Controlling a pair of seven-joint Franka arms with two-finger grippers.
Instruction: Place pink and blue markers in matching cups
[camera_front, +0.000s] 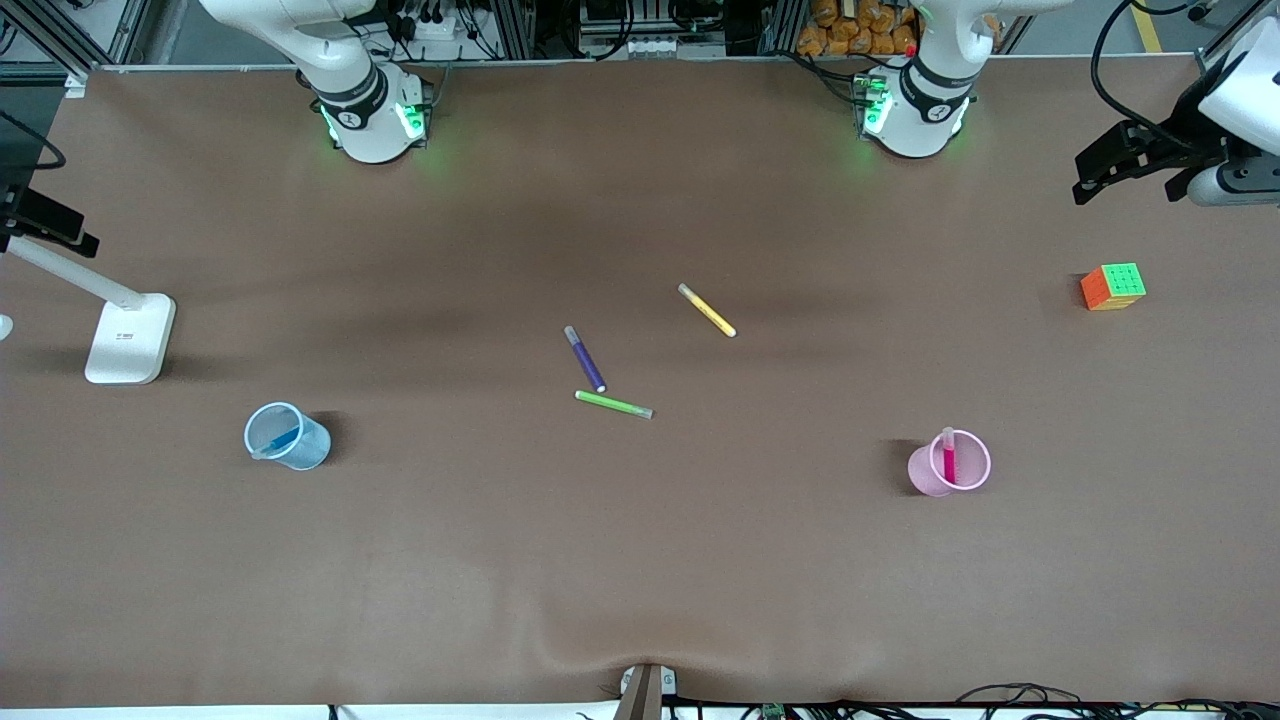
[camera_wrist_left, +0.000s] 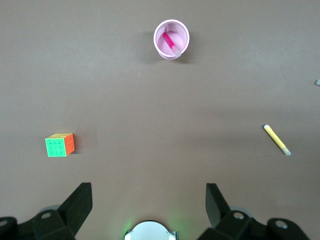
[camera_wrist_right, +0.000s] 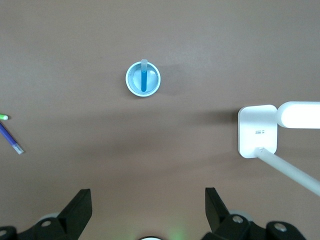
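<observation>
The pink marker (camera_front: 949, 464) stands in the pale pink cup (camera_front: 924, 473) toward the left arm's end of the table. The blue marker (camera_front: 283, 439) leans in the light blue cup (camera_front: 305, 450) toward the right arm's end. Both grippers are in the front view. My left gripper (camera_wrist_left: 148, 189) is open and empty, high over its own base, with the pink cup (camera_wrist_left: 183, 34) and pink marker (camera_wrist_left: 170, 41) in its view. My right gripper (camera_wrist_right: 148, 192) is open and empty, high over its base, with the blue cup (camera_wrist_right: 133, 84) and blue marker (camera_wrist_right: 143, 80) in its view.
A purple pen (camera_front: 585, 358), a green pen (camera_front: 613, 404) and a yellow pen (camera_front: 707, 310) lie mid-table. A colour cube (camera_front: 1113, 286) sits toward the left arm's end. A white lamp stand (camera_front: 130, 338) is toward the right arm's end. My left arm (camera_front: 1140, 155) overhangs the table's edge.
</observation>
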